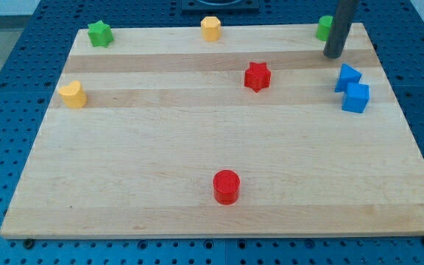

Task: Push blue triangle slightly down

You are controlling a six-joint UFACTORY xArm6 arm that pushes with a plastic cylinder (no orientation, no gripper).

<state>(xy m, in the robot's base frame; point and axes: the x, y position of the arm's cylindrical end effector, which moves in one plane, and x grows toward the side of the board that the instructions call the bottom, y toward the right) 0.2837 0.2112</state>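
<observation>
A: Where was my tip (333,54)?

B: On the wooden board (197,147), bare, holding nothing, just above the blue triangle (347,76) near the view's right edge, the blue cube (356,97) touching below.

A: Surroundings?

B: Blue pegboard table (20,73); open wood lay leftward.

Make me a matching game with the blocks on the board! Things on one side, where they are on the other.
Things:
1. red cylinder
2. green star
3. blue triangle
4. yellow heart

Places:
A. the view's top left corner
B. just below my tip, the view's right
C. near the view's bottom, in the middle
D. the view's left edge

Pairs: 1-C, 2-A, 3-B, 4-D
</observation>
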